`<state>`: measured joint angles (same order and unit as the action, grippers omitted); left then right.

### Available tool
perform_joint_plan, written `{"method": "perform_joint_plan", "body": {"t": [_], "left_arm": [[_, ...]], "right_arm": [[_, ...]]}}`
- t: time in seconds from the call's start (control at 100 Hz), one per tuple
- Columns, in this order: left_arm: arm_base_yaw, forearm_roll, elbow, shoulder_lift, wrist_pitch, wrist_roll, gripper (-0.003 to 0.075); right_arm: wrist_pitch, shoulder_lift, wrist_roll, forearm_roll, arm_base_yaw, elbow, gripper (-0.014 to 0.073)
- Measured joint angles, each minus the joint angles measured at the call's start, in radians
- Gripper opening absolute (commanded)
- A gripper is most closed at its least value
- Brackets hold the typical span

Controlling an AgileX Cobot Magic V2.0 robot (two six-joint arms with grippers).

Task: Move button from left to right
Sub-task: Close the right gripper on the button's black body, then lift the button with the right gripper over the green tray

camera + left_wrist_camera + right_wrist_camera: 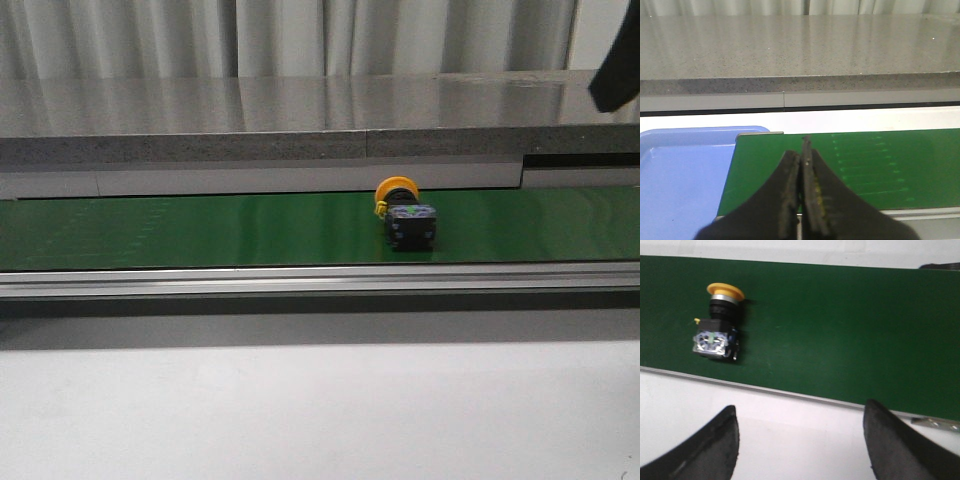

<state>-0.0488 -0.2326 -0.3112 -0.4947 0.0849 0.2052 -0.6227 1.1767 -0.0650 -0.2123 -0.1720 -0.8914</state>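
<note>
The button (pixel 404 212) lies on its side on the green belt (pixel 200 230), right of the middle, its yellow-orange cap toward the back and its black body toward me. The right wrist view shows it too (pixel 717 327), lying on the belt away from the fingers. My right gripper (pixel 800 412) is open and empty over the white table beside the belt's near rail. A dark part of the right arm (pixel 617 72) shows at the top right of the front view. My left gripper (pixel 803 152) is shut and empty above the belt's left end.
A blue tray (pixel 680 175) sits past the left end of the belt. A metal rail (pixel 320 278) runs along the belt's near side, with white table (pixel 320 410) in front. A grey counter (pixel 300 120) and curtains stand behind the belt.
</note>
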Motion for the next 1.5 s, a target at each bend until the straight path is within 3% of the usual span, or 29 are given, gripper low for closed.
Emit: {"method": "perform_joint_plan", "body": {"t": [0.19,0.47,1.13,1.23,1.38,1.5], "left_arm": [[0.0,0.0,0.0,0.0,0.0,0.0,-0.002],[0.0,0.0,0.0,0.0,0.0,0.0,-0.002],[0.0,0.0,0.0,0.0,0.0,0.0,-0.002],[0.0,0.0,0.0,0.0,0.0,0.0,-0.002],[0.0,0.0,0.0,0.0,0.0,0.0,-0.002],[0.0,0.0,0.0,0.0,0.0,0.0,-0.002]], "right_arm": [[0.05,0.141,-0.004,-0.004,-0.063,-0.061,0.0529],[0.093,0.311,-0.009,-0.006,-0.077,-0.124,0.0529],[0.119,0.454,-0.045,-0.006,-0.077,-0.151,0.0523],[0.124,0.476,-0.046,-0.003,-0.077,-0.151,0.0433],[0.126,0.494,-0.049,0.012,-0.077,-0.154,0.0208],[0.126,0.495,-0.051,0.017,-0.077,-0.156,0.015]]}}
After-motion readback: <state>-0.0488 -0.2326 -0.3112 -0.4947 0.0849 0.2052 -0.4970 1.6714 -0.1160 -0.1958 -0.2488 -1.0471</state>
